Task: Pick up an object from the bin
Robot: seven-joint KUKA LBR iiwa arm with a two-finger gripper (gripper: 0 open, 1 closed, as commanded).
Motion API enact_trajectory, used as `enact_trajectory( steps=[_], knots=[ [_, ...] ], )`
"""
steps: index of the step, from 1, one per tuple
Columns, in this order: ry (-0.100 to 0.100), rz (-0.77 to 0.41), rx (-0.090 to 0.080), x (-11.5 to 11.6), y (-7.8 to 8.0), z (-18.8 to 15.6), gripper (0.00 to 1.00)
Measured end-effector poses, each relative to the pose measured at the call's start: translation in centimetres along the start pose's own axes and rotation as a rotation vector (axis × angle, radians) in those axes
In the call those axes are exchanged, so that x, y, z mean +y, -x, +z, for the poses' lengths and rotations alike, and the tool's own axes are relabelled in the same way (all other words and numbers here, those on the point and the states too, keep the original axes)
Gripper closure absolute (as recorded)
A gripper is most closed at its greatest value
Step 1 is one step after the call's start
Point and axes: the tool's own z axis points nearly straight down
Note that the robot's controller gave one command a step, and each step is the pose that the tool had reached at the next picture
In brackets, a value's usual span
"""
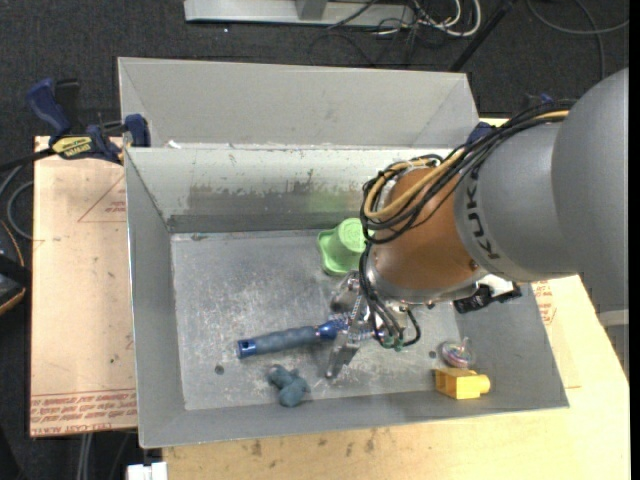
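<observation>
**listener:** where was your gripper in the bin?

**arm:** my gripper (342, 336) was down low over the floor of the grey bin (230, 278), near the front and about the middle, under my orange wrist cover (420, 253).

**listener:** what was it at?

**arm:** a long blue tool (285, 342) with a rod-like handle. it lay flat on the floor, stretching away to the left. my fingers (336, 361) stood apart, one on each side of the tool's right end as far as the view showed, and they were not closed on it.

**listener:** so was anything picked up?

**arm:** no. the tool was lying on the bin floor, not lifted. as i judged it, the reach down was done. the squeeze, the lift and the carry out of the bin were all left to do.

**listener:** what else lay close by?

**arm:** a small blue-grey lump (288, 388) sat just in front of the tool. a green cup-like thing (345, 243) was behind my wrist, toward the back wall. a yellow block (461, 384) and a small clear thing (456, 352) lay at the front right, apart from my fingers.
</observation>
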Motion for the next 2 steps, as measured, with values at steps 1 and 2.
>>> enact_trajectory(
  steps=[1,2],
  knots=[
    [0.001,0.002,-0.013,0.0,0.4,-0.4,1.0],
    [-0.006,0.082,-0.004,-0.9,-0.4,-13.8,1.0]
  ],
)
